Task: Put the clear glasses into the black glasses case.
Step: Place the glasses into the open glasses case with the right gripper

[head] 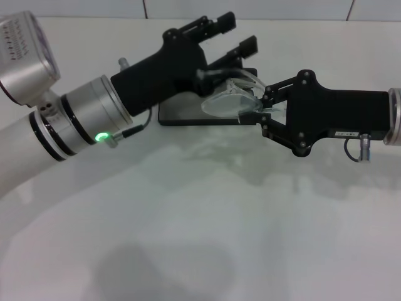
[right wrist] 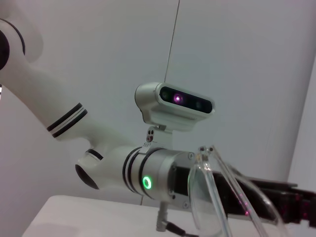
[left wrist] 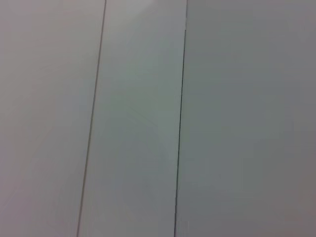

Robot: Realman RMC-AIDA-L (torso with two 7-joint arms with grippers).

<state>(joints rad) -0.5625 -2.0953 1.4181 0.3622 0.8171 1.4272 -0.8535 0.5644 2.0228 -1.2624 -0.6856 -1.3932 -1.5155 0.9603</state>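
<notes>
Right gripper (head: 266,108) clamps clear glasses (head: 233,97) over black glasses case (head: 182,113), far centre; left gripper (head: 233,36) spread, beside.

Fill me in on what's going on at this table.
Both arms meet over the black glasses case, which lies on the white table. The right gripper holds the clear glasses high above the case. The left gripper reaches in from the other side with open fingers, beside the glasses. The glasses are not yet in the case.
</notes>
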